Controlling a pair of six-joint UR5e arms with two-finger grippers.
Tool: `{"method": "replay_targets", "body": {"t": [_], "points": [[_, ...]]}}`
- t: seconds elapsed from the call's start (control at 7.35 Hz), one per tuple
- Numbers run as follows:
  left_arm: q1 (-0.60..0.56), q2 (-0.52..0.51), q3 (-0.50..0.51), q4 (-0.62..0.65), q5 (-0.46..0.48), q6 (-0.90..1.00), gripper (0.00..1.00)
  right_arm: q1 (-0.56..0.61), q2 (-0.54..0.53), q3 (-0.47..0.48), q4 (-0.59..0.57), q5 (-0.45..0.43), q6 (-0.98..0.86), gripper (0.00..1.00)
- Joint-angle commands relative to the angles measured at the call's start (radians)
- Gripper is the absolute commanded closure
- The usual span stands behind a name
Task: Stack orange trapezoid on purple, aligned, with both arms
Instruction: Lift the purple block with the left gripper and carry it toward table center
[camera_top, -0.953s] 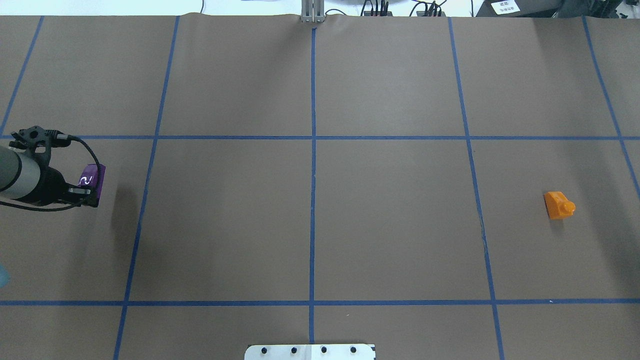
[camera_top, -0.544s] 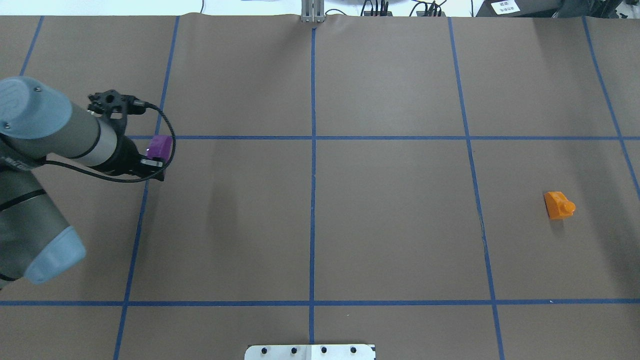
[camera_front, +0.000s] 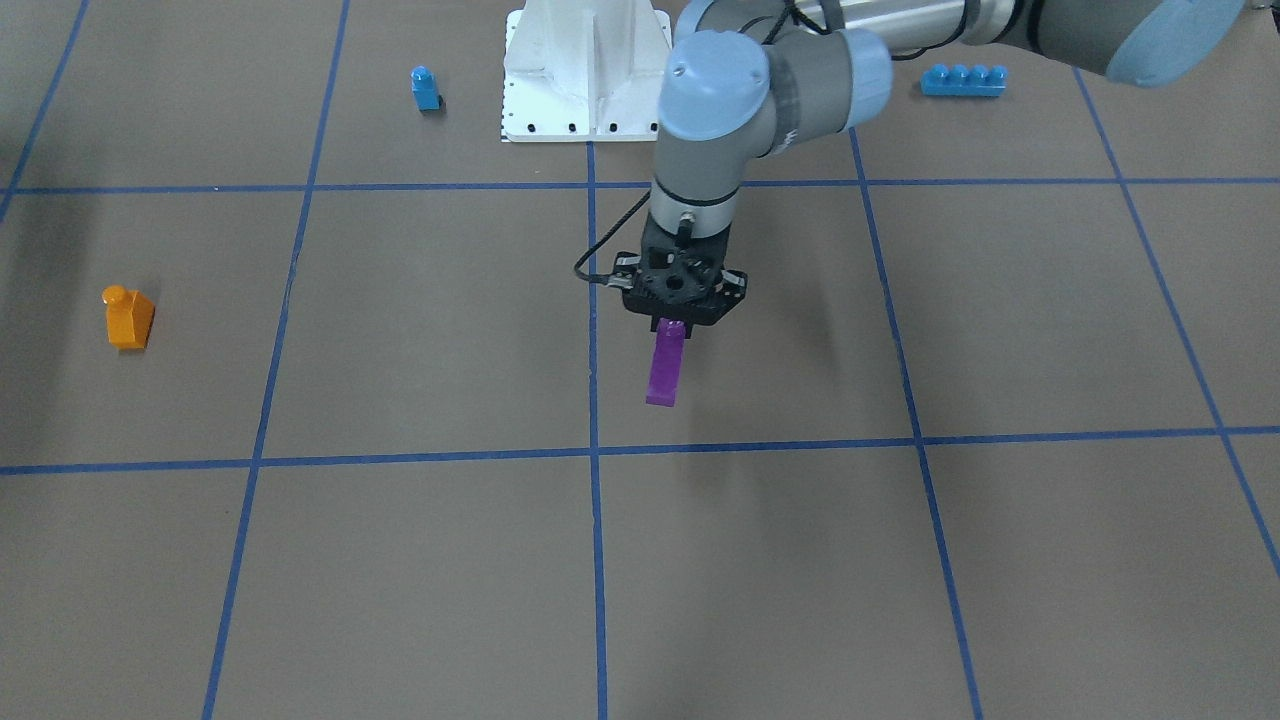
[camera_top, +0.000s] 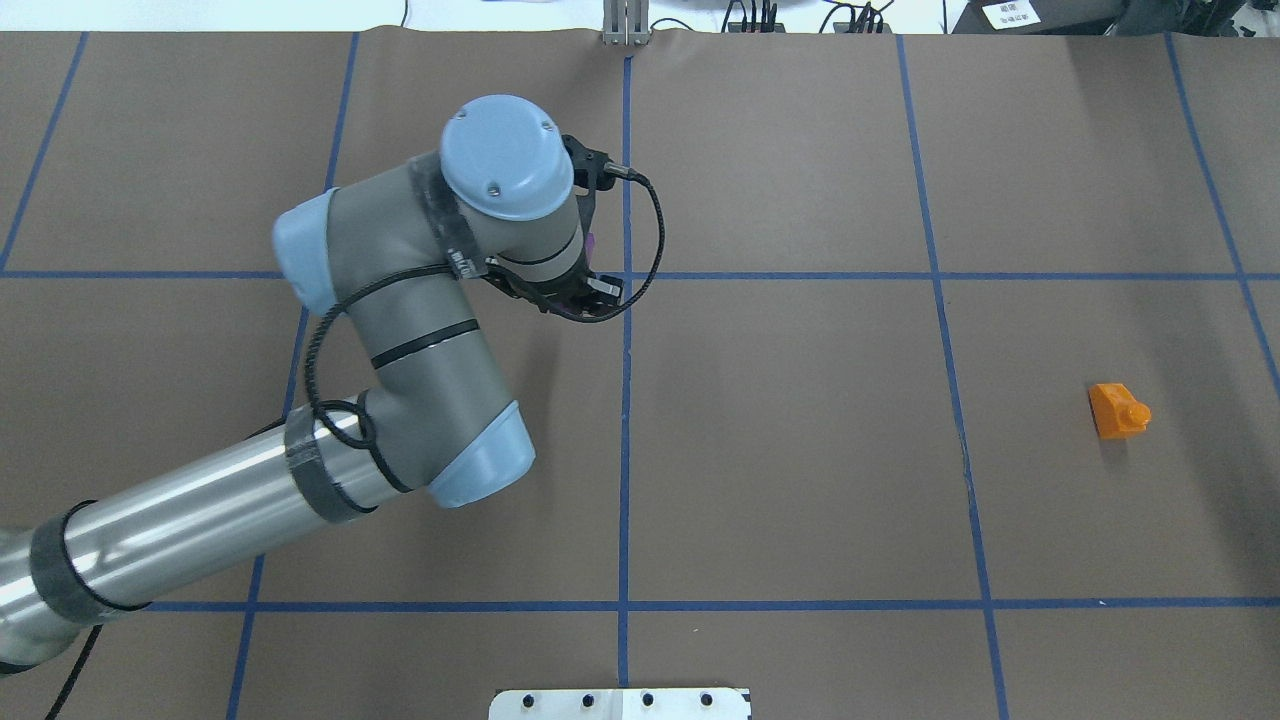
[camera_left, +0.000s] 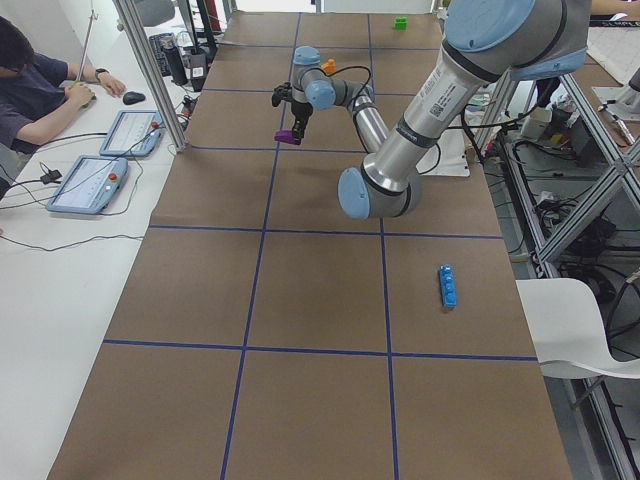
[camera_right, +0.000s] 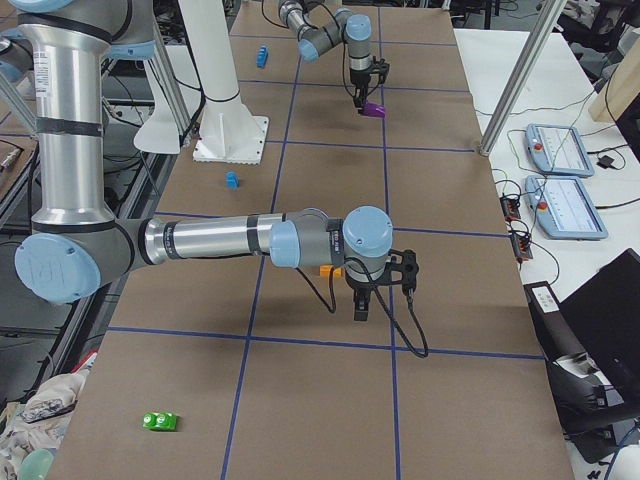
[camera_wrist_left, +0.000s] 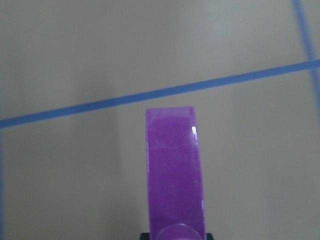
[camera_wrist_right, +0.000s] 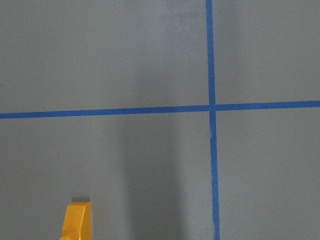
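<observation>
My left gripper (camera_front: 672, 322) is shut on the purple brick (camera_front: 665, 365) and holds it hanging down above the table, near the centre line. In the overhead view my own arm hides most of the purple brick (camera_top: 593, 243). It fills the lower middle of the left wrist view (camera_wrist_left: 175, 170). The orange trapezoid (camera_top: 1118, 410) rests on the table far to my right, alone; it also shows in the front view (camera_front: 128, 318) and at the bottom of the right wrist view (camera_wrist_right: 77, 220). My right gripper (camera_right: 362, 300) shows only in the right side view, near the orange trapezoid; it is open.
A small blue single-stud brick (camera_front: 426, 88) and a long blue four-stud brick (camera_front: 963, 79) lie on either side of the white base mount (camera_front: 585, 70). A green brick (camera_right: 160, 421) lies at the table's right end. An operator (camera_left: 30, 85) sits beside the table.
My left arm has swung the purple brick from the table's far left to near the centre line and farther from the robot. The orange trapezoid has not moved.
</observation>
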Motion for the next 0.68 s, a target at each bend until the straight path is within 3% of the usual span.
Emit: {"method": "replay_targets", "body": {"t": [0.0, 0.41, 0.54], "points": [[0.046, -0.077, 0.202, -0.129, 0.008, -0.002, 1.00, -0.004, 0.000, -0.001, 0.000, 0.000, 0.000, 0.00], [0.071, -0.080, 0.246, -0.174, 0.006, -0.001, 1.00, -0.004, 0.000, 0.002, 0.002, 0.000, 0.000, 0.00], [0.071, -0.081, 0.247, -0.185, 0.006, 0.001, 0.86, -0.003, 0.000, 0.002, 0.002, 0.000, 0.000, 0.00]]}}
